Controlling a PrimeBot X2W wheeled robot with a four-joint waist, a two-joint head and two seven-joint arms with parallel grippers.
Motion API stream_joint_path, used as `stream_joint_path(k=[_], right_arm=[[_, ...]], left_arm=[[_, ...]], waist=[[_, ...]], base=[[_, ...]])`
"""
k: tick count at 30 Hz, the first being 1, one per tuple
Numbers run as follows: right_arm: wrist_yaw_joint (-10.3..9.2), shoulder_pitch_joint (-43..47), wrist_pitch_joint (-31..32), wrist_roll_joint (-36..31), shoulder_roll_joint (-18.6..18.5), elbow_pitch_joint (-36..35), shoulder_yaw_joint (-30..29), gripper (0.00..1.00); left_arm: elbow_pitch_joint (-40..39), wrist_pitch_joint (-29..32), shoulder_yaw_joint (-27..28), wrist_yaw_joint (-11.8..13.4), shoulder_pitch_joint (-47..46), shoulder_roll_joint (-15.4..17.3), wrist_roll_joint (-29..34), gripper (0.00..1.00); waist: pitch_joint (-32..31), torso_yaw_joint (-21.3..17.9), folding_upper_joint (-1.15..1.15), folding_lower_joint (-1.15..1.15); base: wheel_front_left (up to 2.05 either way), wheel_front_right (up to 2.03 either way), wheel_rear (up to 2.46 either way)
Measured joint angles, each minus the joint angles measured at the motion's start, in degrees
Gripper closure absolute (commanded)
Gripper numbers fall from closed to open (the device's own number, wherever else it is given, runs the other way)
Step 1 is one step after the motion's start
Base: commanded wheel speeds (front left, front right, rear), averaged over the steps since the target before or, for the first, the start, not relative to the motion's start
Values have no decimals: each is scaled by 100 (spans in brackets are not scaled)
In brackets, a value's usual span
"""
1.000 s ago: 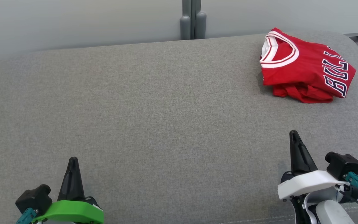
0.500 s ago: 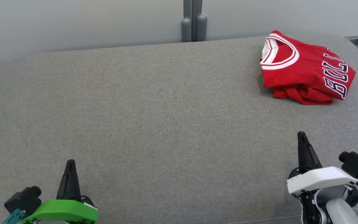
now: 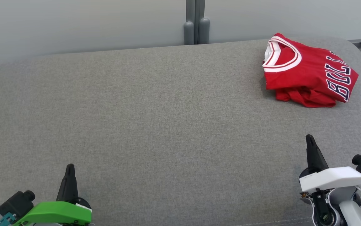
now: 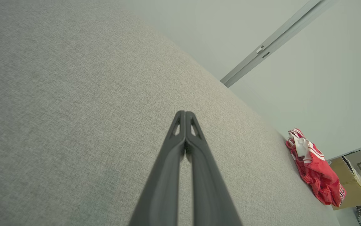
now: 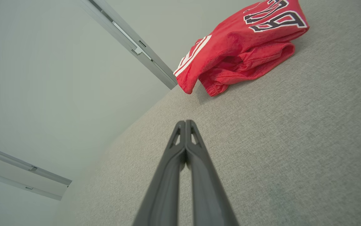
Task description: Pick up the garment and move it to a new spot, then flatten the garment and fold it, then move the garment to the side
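Garment [image 3: 309, 75]: red jersey with white trim and dark lettering, lying in a compact folded bundle at the far right of the grey fabric worktop [image 3: 167, 125]. A few loose folds poke out at its near edge. Judged: pick-up, flattening, folding and the move aside look done; little or nothing left, perhaps a tidy-up. Right gripper [image 3: 309, 139] near right, fingers pressed together, empty, well apart from the jersey. Left gripper [image 3: 70, 169] near left, likewise closed and empty. Cardboard box [image 4: 356, 188] beyond the worktop's right end; contents hidden.
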Motion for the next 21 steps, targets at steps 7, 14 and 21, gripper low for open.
stream_joint_path(k=[7, 14, 21], right_arm=[[86, -42, 105, 545, -14, 69, -70, 100], [181, -113, 222, 1085, -30, 133, -166, 100], [264, -133, 308, 1637, -37, 221, -237, 100]], left_arm=[[78, 119, 65, -97, -46, 23, -489, 100], [138, 223, 89, -196, -148, 51, -1017, 100], [245, 327, 105, -294, -214, 103, -1485, 100]], waist=[[-32, 9, 0, 0], [-64, 19, 0, 0], [-97, 28, 0, 0]], base=[[0, 0, 0], [0, 0, 0], [0, 0, 0]])
